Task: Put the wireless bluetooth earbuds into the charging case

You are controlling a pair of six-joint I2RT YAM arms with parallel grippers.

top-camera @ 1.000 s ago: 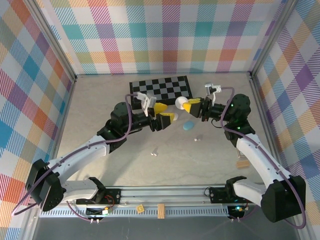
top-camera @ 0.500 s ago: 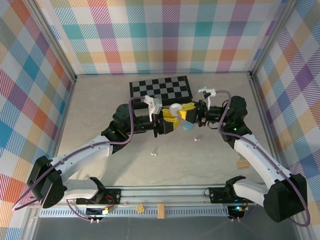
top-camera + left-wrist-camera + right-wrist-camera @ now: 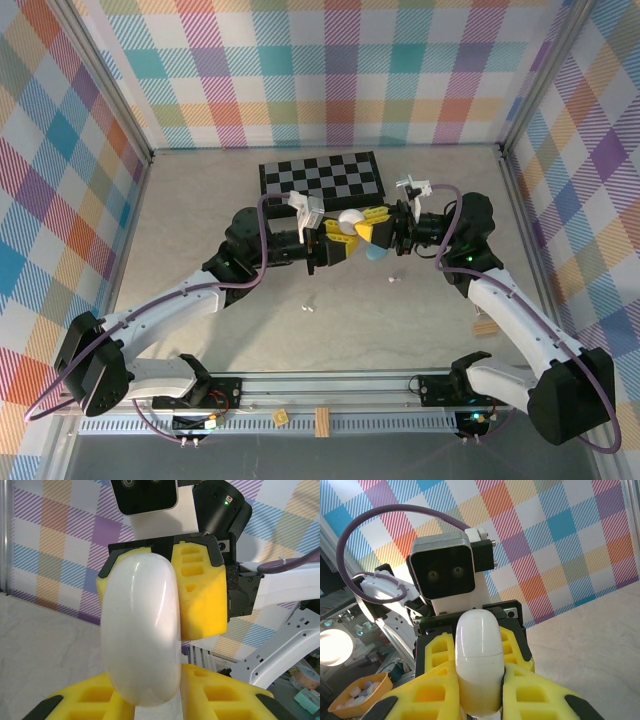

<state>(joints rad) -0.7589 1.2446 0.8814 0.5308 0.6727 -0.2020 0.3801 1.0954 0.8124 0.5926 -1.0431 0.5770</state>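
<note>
Your right tool clamps the white charging case aloft at frame centre and your left tool is closing around it, likely to pry it open. A white earbud lies on the desk below centre, not yet loaded.

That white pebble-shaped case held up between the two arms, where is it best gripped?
Pinch its two long sides, near one end, coming in along its length. The white case is a smooth elongated pebble: the long sides run nearly parallel, while the domed tips would likely slip. The right gripper holds it so.
</note>
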